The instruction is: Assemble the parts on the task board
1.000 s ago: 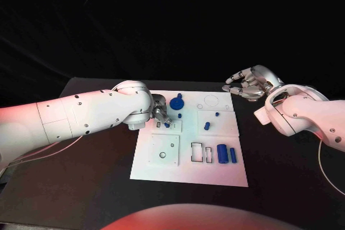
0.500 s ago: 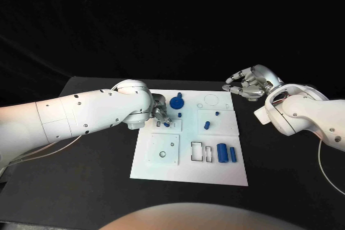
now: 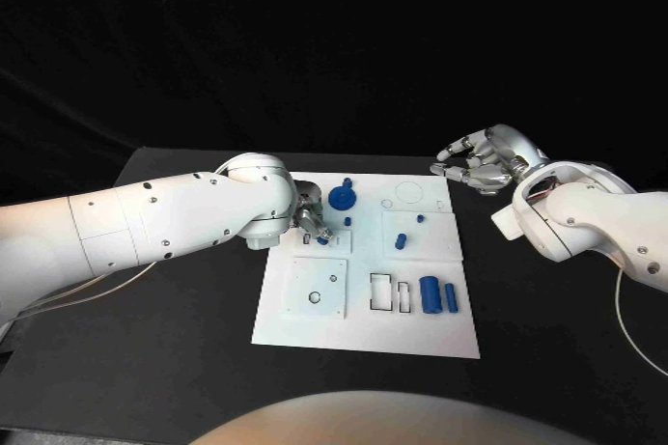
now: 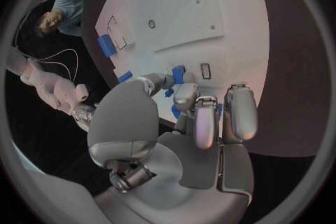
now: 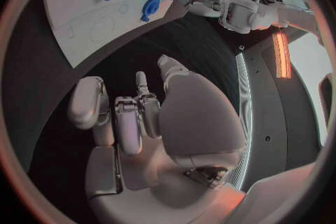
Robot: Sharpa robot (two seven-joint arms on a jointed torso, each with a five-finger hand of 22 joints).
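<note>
The white task board [image 3: 365, 321] lies in the middle of the black table. My left hand [image 3: 308, 219] hovers over the board's far left part and pinches a small blue part [image 3: 323, 238] between thumb and finger, close to the board; the left wrist view shows that part [image 4: 178, 74] at the fingertips [image 4: 186, 89]. My right hand [image 3: 478, 164] hangs off the board's far right corner, fingers apart and holding nothing. A round blue part [image 3: 344, 200], an oblong one [image 3: 400, 241] and two upright-lying bars [image 3: 431, 296] rest on the board.
A raised square plate with a small hole [image 3: 316, 289] and two rectangular slots [image 3: 380, 293] sit on the board's near half. A faint circle outline [image 3: 412, 191] marks its far right. Bare black table [image 3: 167, 348] lies on both sides.
</note>
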